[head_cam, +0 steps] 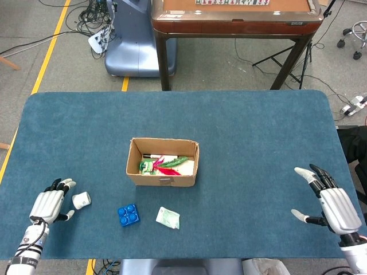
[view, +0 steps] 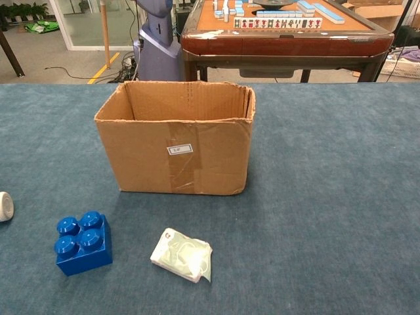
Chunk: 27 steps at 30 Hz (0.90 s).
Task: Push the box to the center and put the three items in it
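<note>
An open cardboard box (head_cam: 163,162) (view: 178,136) stands near the middle of the blue table, with green and red items inside. In front of it lie a small white cup-like item (head_cam: 81,200) (view: 5,206), a blue brick (head_cam: 128,215) (view: 82,241) and a pale green packet (head_cam: 168,217) (view: 183,254). My left hand (head_cam: 50,204) hovers just left of the white item, fingers apart, holding nothing. Far out at the right edge my right hand (head_cam: 332,202) is spread and empty. Neither hand shows in the chest view.
A brown mahjong table (head_cam: 235,17) (view: 282,33) stands beyond the far edge of the blue table (head_cam: 258,132). A blue-grey machine base (head_cam: 129,40) and cables sit on the floor at the back left.
</note>
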Motion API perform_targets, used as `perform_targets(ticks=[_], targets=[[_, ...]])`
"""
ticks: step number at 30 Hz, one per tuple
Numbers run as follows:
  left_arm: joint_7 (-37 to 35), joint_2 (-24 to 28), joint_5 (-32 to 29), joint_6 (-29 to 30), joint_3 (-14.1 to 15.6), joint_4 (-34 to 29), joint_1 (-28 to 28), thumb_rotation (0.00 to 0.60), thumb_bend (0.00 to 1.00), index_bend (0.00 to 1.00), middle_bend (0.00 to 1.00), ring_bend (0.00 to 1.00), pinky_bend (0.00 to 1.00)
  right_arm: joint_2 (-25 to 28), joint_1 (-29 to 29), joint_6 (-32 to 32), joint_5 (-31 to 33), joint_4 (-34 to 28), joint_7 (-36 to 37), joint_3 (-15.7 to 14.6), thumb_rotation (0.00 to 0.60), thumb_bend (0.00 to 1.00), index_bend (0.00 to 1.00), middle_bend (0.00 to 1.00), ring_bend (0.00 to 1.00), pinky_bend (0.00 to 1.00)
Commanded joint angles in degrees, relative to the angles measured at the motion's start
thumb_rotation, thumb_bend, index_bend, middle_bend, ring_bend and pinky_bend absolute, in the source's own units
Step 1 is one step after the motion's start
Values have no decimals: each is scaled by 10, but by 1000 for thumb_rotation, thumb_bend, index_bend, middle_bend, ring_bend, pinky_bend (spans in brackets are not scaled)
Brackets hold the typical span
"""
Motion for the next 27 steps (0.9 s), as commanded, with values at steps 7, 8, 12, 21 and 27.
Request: perform_targets(ticks=[7, 8, 12, 21, 27], targets=[[13, -5, -17, -5, 4, -14, -13, 600, 222, 207, 152, 14, 173, -1, -3, -4, -1, -1, 2, 6, 600, 33, 145, 186, 31, 107], [16, -8, -19, -5, 4, -14, -15, 600, 222, 208, 153, 14, 173, -1, -4, -3, -3, -1, 3, 7, 600, 34, 145, 186, 31, 107], [29, -18, -30, -6, 3, -12, -24, 600, 222, 215, 156, 18, 172, -2, -8, 0, -5, 0, 4, 9, 600, 34, 145, 187, 31, 107], [72, -48, -73, 4, 1, 9, -39, 600, 222, 241, 184, 37, 173, 0, -13, 3, -8, 1, 11, 14, 600, 34, 145, 185, 31, 106], [83, -63, -95, 5, -1, 21, -48, 600, 222, 258, 211, 45, 174, 0, -13, -2, -10, 4, 13, 16, 600, 34, 145, 185, 31, 106]])
